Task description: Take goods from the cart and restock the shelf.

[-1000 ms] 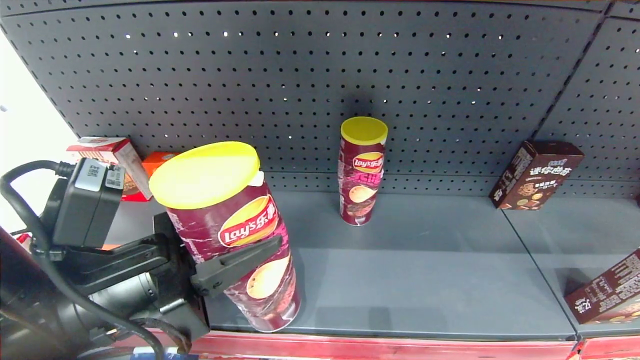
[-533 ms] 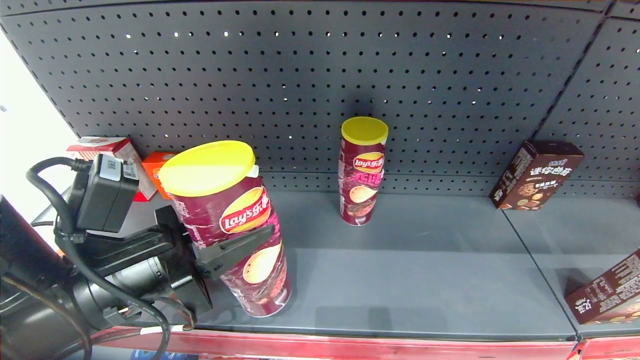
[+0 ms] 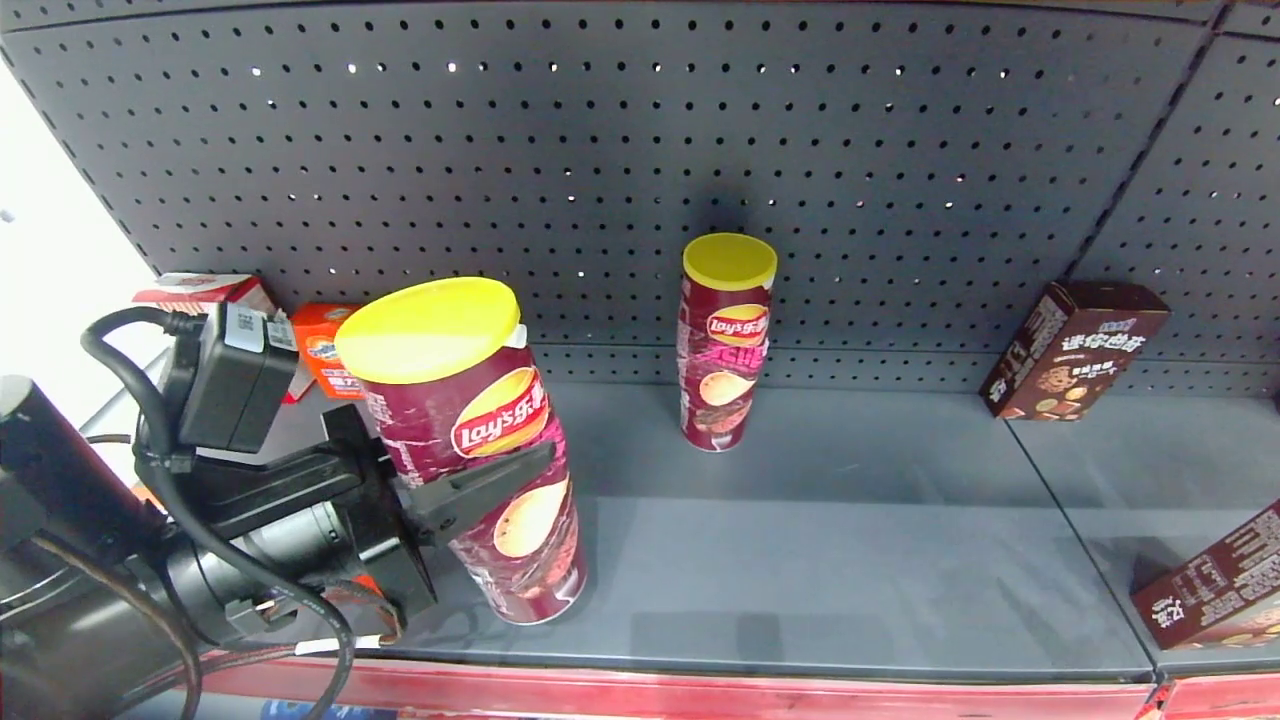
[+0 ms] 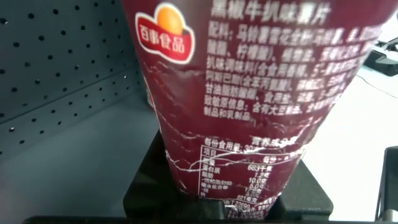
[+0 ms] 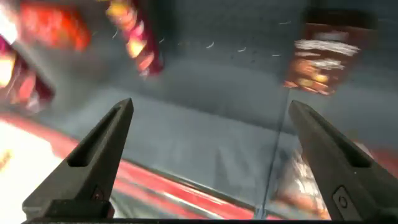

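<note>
Chip can (image 3: pixel 440 410) with a yellow lid (image 3: pixel 428 330) sits clamped in the left gripper (image 3: pixel 470 470), which grips it around the middle of its dark red body. One black finger (image 3: pixel 490 480) crosses the front of the label and the other is hidden behind the can. The can leans slightly, with its base low over the front part of the grey shelf (image 3: pixel 800 560), just behind the red edge strip (image 3: pixel 700 695). Whether the base touches the shelf cannot be told. In the left wrist view the can (image 4: pixel 249 93) stands close before the camera with its printed back side showing.

A second chip can (image 3: pixel 725 350) of the same kind stands upright farther back than the left gripper and to its right, close to the pegboard wall (image 3: pixel 700 150). Behind the left gripper, on its left, an orange box (image 3: pixel 325 355) and a red and white box (image 3: pixel 200 290) sit against the wall. Well off to its right, a brown box (image 3: pixel 1070 350) leans at the back of the shelf, and another brown box (image 3: pixel 1210 585) lies near the front edge.

The right gripper (image 5: pixel 210 106) holds nothing, its two black fingers spread wide, and it points towards the shelf front. Ahead of it the view is blurred.
</note>
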Robot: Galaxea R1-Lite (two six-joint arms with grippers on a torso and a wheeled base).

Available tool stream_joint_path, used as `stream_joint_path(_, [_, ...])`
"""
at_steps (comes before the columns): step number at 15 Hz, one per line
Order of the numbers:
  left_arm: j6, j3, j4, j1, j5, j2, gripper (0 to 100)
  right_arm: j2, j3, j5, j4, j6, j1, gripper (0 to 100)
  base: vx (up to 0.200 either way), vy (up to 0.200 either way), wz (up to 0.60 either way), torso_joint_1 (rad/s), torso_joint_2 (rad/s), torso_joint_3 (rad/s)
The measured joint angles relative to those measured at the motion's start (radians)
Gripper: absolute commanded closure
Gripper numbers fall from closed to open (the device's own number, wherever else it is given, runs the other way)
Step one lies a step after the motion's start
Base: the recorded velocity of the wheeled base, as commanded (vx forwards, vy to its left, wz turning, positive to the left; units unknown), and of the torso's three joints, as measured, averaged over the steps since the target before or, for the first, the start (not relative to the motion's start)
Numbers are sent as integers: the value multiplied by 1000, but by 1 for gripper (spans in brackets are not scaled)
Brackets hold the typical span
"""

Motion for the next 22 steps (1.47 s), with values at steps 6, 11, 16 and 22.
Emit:
stream_joint_path(6, [4, -13, 0, 2, 2, 26, 100, 283, -91, 76, -132, -130, 32, 0, 0, 0, 0, 0, 0, 0])
stream_joint_path(11, [1, -15, -1, 2, 3, 34, 100, 499, -195, 236, -206, -193, 23, 0, 0, 0, 0, 0, 0, 0])
stream_joint_path(16, [0, -17, -24, 2, 3, 39, 100, 708, -382, 514, -235, -360, 0, 0, 0, 0, 0, 0, 0, 0])
stream_joint_path(22, [-1, -18, -26, 2, 3, 37, 100, 925, -494, 678, -418, -396, 7, 0, 0, 0, 0, 0, 0, 0])
